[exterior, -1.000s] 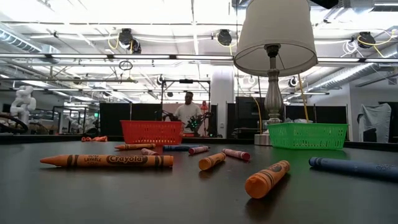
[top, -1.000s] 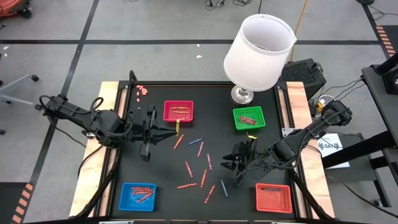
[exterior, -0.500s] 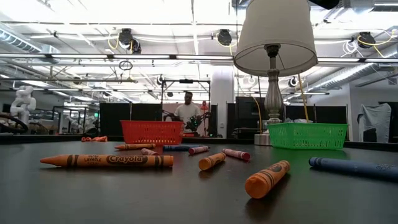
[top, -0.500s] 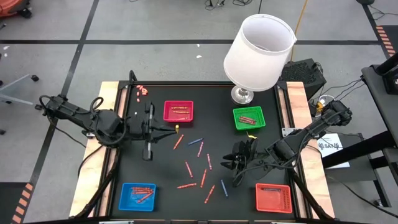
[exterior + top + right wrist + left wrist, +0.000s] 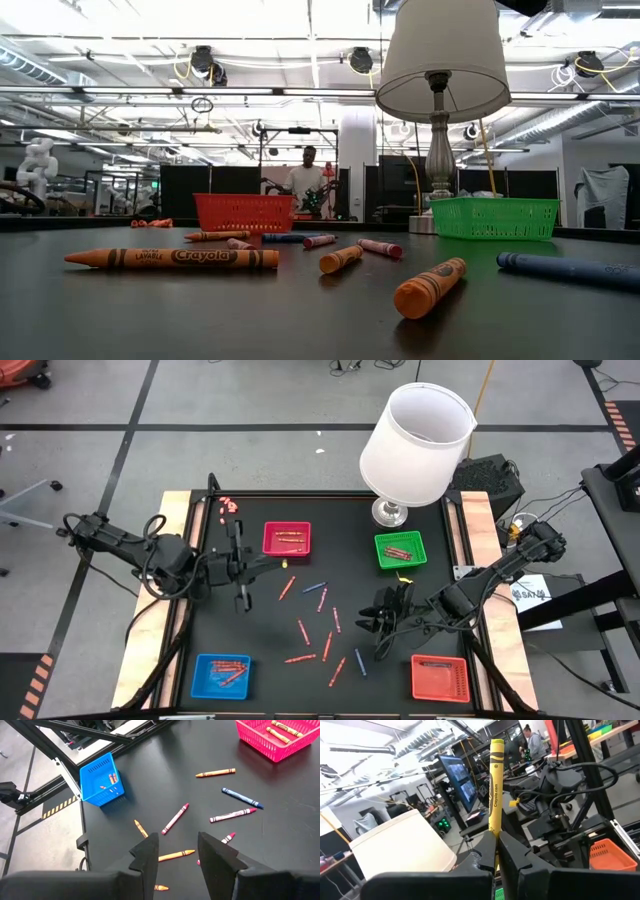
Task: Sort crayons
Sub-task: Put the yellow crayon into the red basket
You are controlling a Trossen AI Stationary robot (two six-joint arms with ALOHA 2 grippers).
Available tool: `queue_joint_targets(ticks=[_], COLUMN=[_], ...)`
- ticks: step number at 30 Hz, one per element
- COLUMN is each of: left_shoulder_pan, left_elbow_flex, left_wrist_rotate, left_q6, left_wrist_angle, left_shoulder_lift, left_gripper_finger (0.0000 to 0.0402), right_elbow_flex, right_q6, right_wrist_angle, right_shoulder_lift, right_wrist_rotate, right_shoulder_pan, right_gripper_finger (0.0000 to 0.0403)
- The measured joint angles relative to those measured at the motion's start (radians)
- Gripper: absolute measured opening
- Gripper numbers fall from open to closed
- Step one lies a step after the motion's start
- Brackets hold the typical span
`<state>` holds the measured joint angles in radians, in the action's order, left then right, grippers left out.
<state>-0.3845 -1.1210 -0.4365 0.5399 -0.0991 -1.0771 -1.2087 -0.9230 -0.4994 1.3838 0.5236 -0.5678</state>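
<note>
1. Yellow wax stands out in our left wrist view: a yellow crayon is pinched upright between the left gripper's fingers, which are clenched on its lower end.
2. From above, we see the left gripper reaching in from the nine o'clock side of the black surface, just below the pink tray.
3. We count loose crayons scattered across the middle of the surface, red, orange and blue, lying flat and mostly apart from one another.
4. We find more crayons in the pink tray at twelve o'clock, the green tray at about two o'clock beside the white-shaded lamp, the blue tray at seven o'clock and the red tray at five o'clock.
5. The right gripper hangs at about four o'clock, over the loose crayons; its fingers are parted and grasp nothing.
6. At surface height, we look past an orange crayon to a person in the room behind.
</note>
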Motion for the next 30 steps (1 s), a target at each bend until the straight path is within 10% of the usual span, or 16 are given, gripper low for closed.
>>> queue_joint_targets(ticks=[17,30], left_shoulder_pan=[0.001,-0.003], left_elbow_flex=[0.000,0.000], left_wrist_rotate=[0.010,0.014], left_q6=[-0.020,-0.439], left_wrist_angle=[0.002,0.003], left_shoulder_lift=[0.000,0.000], left_gripper_finger=[0.0006,0.0006], right_elbow_flex=[0.000,0.000], right_q6=[-0.033,-0.050], right_wrist_angle=[0.004,0.027], right_shoulder_lift=[0.000,0.000], right_wrist_rotate=[0.000,0.001], right_shoulder_pan=[0.000,0.000], right_gripper_finger=[0.0121,0.0121])
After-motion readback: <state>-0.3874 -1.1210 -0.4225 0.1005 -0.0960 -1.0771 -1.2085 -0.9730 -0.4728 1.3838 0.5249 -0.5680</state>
